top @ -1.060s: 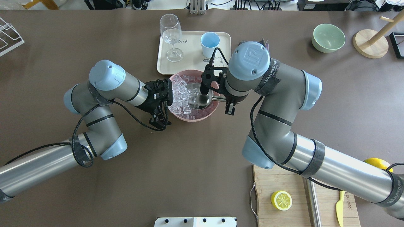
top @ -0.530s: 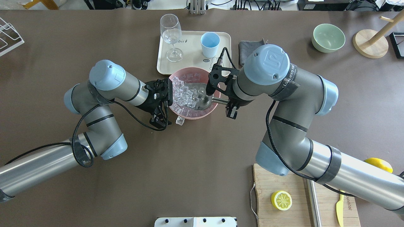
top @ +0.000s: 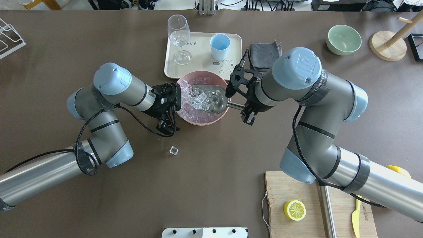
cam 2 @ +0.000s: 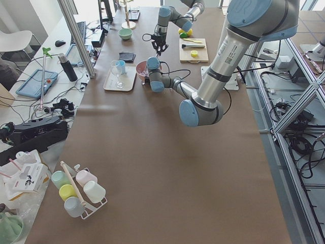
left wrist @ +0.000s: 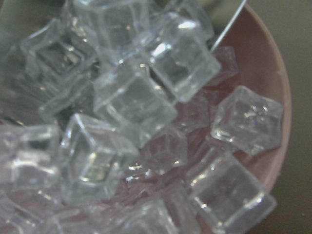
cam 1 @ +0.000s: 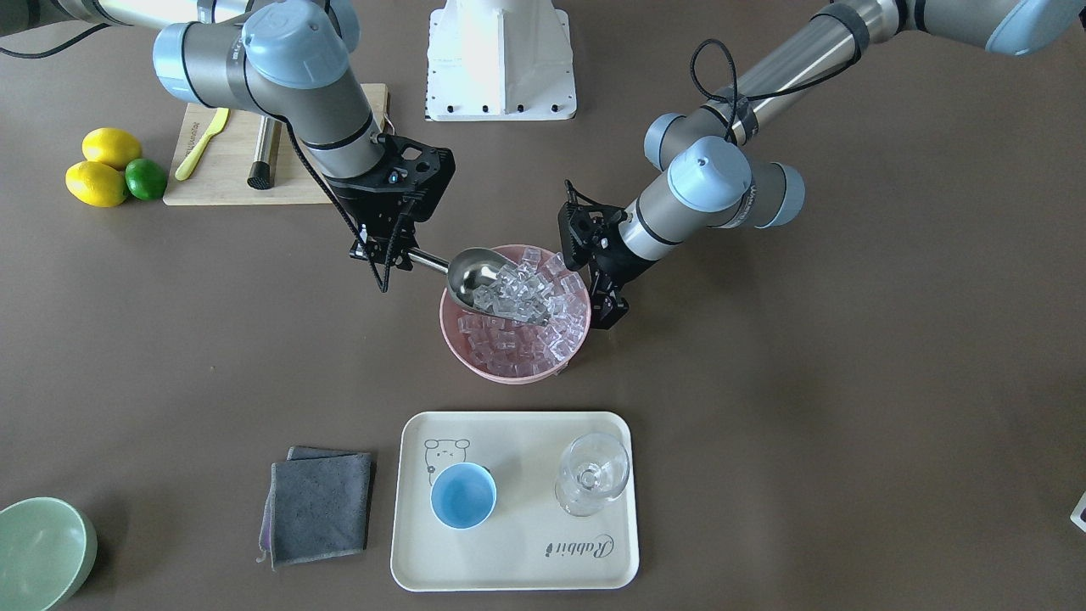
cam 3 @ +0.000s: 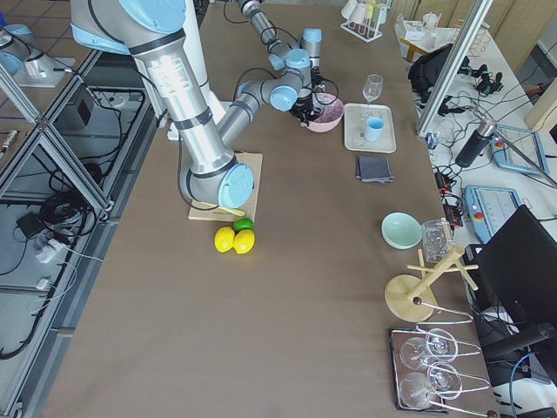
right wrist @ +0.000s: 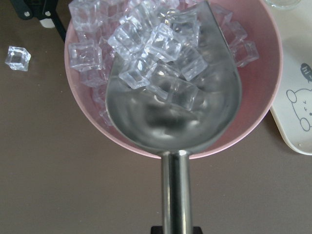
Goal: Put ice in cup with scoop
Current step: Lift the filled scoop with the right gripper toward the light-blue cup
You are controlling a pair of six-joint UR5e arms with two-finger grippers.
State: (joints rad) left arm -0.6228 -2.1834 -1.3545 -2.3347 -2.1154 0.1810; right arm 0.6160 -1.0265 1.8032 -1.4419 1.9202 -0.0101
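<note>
Your right tool (top: 245, 107) is clenched on the heaped scoop (top: 211, 99); tilt it on the way to the cup (top: 220, 44) and ice (right wrist: 161, 63) could spill. Whether the left tool (top: 168, 122) grips anything, I cannot tell.

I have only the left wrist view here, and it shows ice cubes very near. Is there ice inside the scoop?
Observer: Yes. In the right wrist view the scoop carries several cubes of ice over the pink bowl.
Operator: Is any cube outside the bowl?
Observer: One stray cube lies on the table, seen from overhead.
Operator: And the cup?
Observer: The cup stands on the tray; no ice shows in it.
</note>
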